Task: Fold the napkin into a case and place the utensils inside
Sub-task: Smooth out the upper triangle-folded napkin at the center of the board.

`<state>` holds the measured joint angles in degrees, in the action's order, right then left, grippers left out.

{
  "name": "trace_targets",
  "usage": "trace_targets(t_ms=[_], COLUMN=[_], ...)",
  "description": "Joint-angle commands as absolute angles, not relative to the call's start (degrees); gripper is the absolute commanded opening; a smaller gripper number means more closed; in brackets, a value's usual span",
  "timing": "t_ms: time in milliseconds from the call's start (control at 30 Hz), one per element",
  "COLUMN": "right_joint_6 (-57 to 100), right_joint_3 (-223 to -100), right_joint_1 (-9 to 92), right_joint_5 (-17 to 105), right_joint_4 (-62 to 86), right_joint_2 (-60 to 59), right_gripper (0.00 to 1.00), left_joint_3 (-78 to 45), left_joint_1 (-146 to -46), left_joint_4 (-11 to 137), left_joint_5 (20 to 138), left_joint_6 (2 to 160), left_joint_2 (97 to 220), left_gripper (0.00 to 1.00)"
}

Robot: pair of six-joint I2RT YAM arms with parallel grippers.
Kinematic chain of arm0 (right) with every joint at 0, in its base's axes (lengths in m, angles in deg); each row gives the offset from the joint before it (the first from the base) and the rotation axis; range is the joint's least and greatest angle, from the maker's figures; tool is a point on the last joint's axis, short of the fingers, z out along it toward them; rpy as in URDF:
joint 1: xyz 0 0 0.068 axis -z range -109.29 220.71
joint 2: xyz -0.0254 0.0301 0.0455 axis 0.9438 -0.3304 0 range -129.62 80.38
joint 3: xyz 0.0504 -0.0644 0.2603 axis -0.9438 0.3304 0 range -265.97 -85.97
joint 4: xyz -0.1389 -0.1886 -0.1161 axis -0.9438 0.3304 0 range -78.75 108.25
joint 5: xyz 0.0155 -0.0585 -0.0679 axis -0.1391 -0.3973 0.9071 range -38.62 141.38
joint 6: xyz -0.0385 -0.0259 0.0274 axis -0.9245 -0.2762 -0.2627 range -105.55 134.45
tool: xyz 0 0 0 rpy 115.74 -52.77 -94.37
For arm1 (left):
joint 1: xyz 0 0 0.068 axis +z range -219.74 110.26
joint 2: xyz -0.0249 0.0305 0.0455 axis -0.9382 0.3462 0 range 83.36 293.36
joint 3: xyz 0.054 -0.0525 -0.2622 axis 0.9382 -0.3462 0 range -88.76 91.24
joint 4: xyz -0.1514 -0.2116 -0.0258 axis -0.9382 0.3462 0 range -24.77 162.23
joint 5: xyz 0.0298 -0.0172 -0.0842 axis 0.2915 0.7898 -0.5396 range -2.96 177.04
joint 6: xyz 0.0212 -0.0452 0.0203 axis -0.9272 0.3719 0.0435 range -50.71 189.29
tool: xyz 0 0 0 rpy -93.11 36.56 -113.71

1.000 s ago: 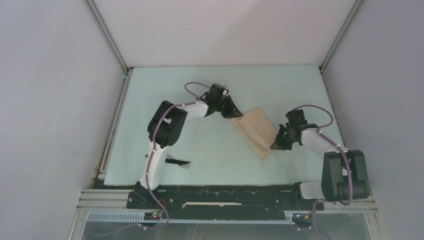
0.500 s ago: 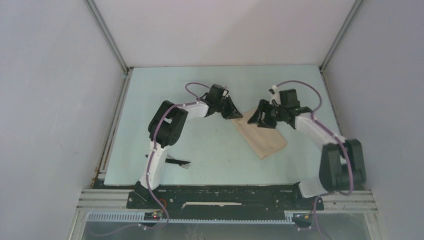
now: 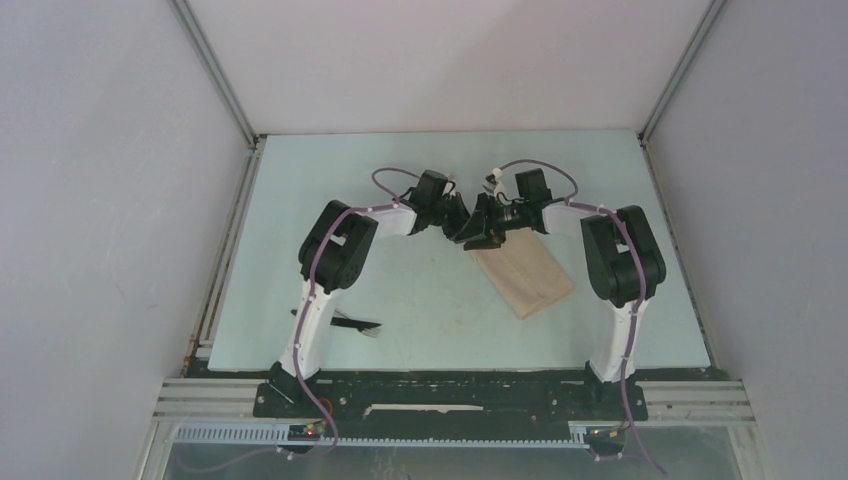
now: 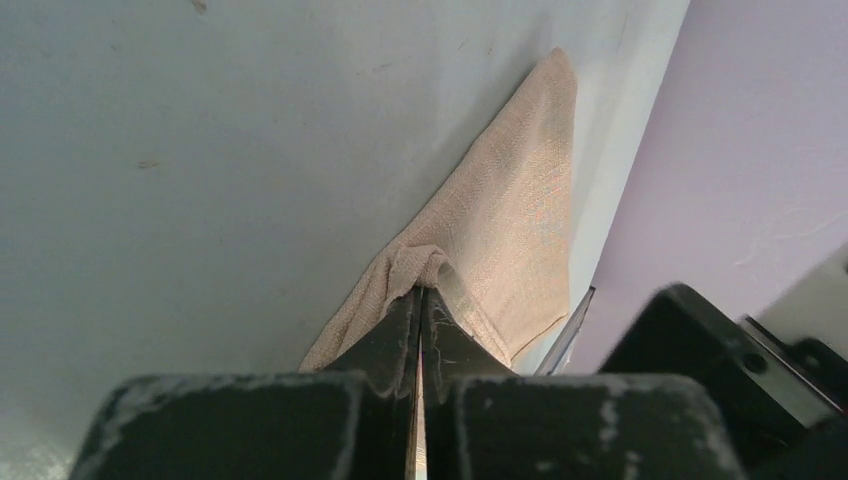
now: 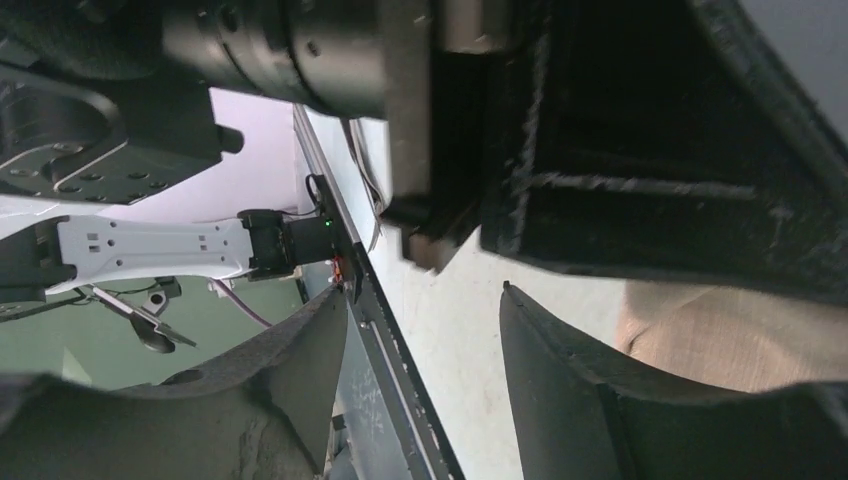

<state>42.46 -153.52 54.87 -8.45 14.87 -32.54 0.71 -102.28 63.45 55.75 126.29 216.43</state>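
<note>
**Ana:** Jaws on the left gripper (image 4: 420,300), are they together or apart?

**Ben:** Together, pinched on a bunched corner of the folded tan-beige cloth napkin (image 3: 525,278). Those of the right gripper (image 3: 486,232) stand apart and empty, just beside the left one over that same far corner.

**Ana:** And where does the napkin lie?

**Ben:** Flat on the pale blue-green table (image 3: 420,300), a slanted oblong between the two arms. The slim black utensils (image 3: 357,326) lie well apart from it, near the left arm's base.

**Ana:** So what is the step in hand?

**Ben:** Folding, I judge, since the case isn't formed and nothing is inside. To do it well, the right should bite the cloth close by the left's pinch, catching all layers, before either lifts. Then both should carry the edge over level and taut, so the fold lands square rather than skewed.
</note>
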Motion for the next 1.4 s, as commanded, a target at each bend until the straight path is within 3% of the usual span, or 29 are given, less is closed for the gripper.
trace_targets(t_ms=[0, 300, 1167, 1367], right_joint_6=[42.62, 39.79, 44.67, 43.05], right_joint_3=[-155.60, -153.42, -119.63, -115.21], right_joint_1=[55.06, 56.51, 64.38, 68.78], right_joint_5=[-9.69, -7.64, -9.55, -8.17], right_joint_4=[13.23, 19.26, 9.88, 14.05], right_joint_2=[-36.48, -38.59, -20.27, -14.70], right_gripper=[0.65, 0.63, 0.63, 0.63], left_joint_3=[1.91, 1.08, 1.43, 1.70], left_joint_1=[-102.29, -102.08, -101.56, -101.56], left_joint_4=[63.51, 60.92, 60.92, 60.92], left_joint_5=[55.61, 54.58, 53.81, 53.73], left_joint_6=[125.93, 127.65, 127.92, 128.00], left_joint_2=[218.83, 219.59, 219.85, 220.09], left_gripper=[0.00, 0.00, 0.00, 0.00])
